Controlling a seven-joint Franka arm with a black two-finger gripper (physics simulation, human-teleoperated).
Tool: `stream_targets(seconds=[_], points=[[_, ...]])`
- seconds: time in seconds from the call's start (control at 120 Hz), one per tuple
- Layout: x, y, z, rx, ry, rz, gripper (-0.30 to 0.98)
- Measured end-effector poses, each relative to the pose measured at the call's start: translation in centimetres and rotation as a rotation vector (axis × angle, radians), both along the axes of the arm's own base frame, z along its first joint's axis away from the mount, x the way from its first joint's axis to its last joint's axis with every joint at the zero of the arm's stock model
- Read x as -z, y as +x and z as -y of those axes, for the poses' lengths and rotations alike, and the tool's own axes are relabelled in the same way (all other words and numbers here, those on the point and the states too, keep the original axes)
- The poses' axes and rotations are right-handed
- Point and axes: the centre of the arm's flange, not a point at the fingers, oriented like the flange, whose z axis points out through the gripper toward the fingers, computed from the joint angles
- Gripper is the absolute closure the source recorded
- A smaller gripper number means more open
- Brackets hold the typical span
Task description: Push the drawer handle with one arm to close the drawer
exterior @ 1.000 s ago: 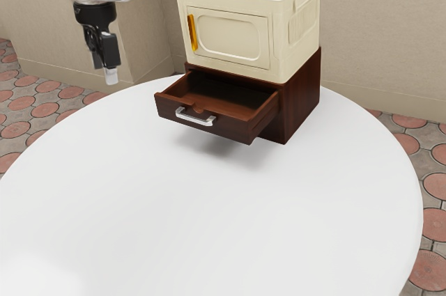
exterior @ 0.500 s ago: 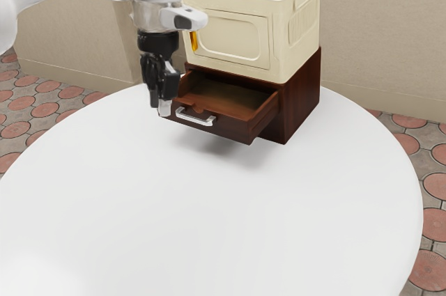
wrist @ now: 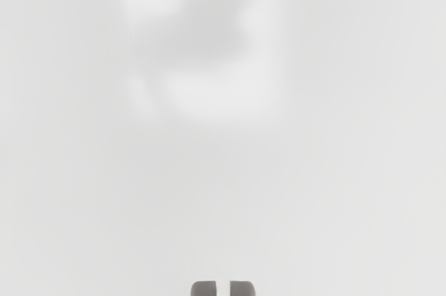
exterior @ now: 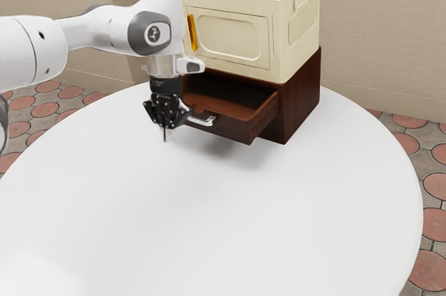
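A cream box stands upright, a beige wall behind it, patterned floor around the white table

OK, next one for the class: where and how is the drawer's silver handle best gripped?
Probably at the middle of the handle's long bar, coming from in front of the drawer and closing over and under it. The bar is slim, runs lengthwise along the drawer's front and seems to stand off it, its visible end bending back. The other end is hidden.
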Motion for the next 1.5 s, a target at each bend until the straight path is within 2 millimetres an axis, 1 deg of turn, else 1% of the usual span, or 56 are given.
stream_targets(seconds=[0.058, 0.117, 0.242, 0.4, 0.517, 0.667, 0.717, 0.867, 1.192, 1.233, 1.367, 1.5], points=[[0.5, 0.5, -1.1, -0.037, 0.014, 0.023, 0.78], [1.1, 1.1, -1.4, -0.058, 0.020, 0.041, 0.78], [2.0, 2.1, -1.2, -0.082, 0.024, 0.077, 0.78], [2.1, 3.3, -0.2, -0.084, 0.019, 0.132, 0.78], [2.6, 4.9, -0.2, -0.092, 0.010, 0.167, 0.78], [3.5, 6.6, -1.4, -0.112, 0.010, 0.197, 0.79], [3.4, 7.0, -1.9, -0.118, 0.011, 0.212, 0.79], [3.3, 7.6, -2.9, -0.125, 0.018, 0.238, 0.79], [2.9, 8.3, -2.0, -0.083, 0.006, 0.274, 0.79], [3.1, 8.5, -2.0, -0.079, 0.004, 0.277, 0.78], [3.4, 9.2, -0.9, -0.049, -0.004, 0.289, 0.78], [3.8, 9.6, -0.8, -0.029, -0.008, 0.294, 0.78]])
